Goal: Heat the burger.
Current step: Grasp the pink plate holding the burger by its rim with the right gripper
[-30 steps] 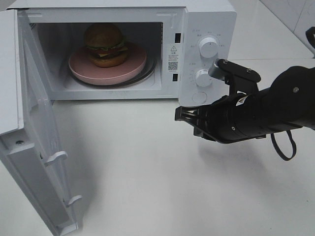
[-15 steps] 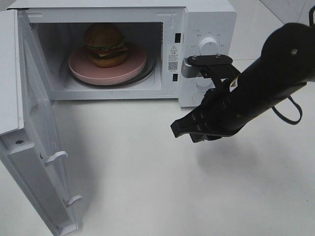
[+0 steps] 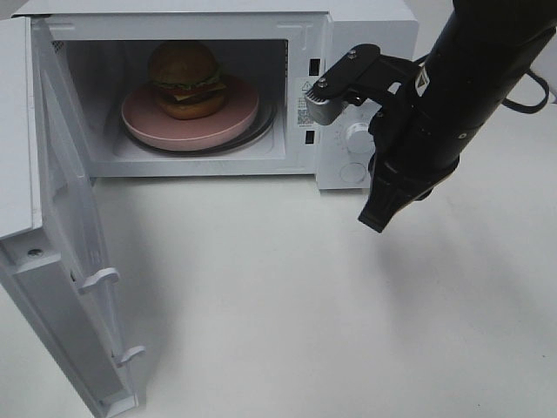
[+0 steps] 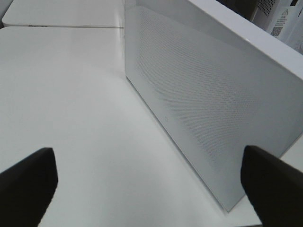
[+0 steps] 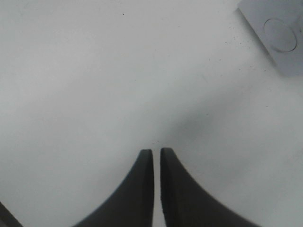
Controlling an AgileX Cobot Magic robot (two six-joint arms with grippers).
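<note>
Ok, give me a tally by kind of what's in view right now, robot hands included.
Microwave: 1
Burger: 1
Pink plate: 1
Hands: 2 (right hand, left hand)
Total: 5

A white panel with a finely dotted face stands upright on the white table, and the left gripper is spread wide near the panel's corner.
</note>
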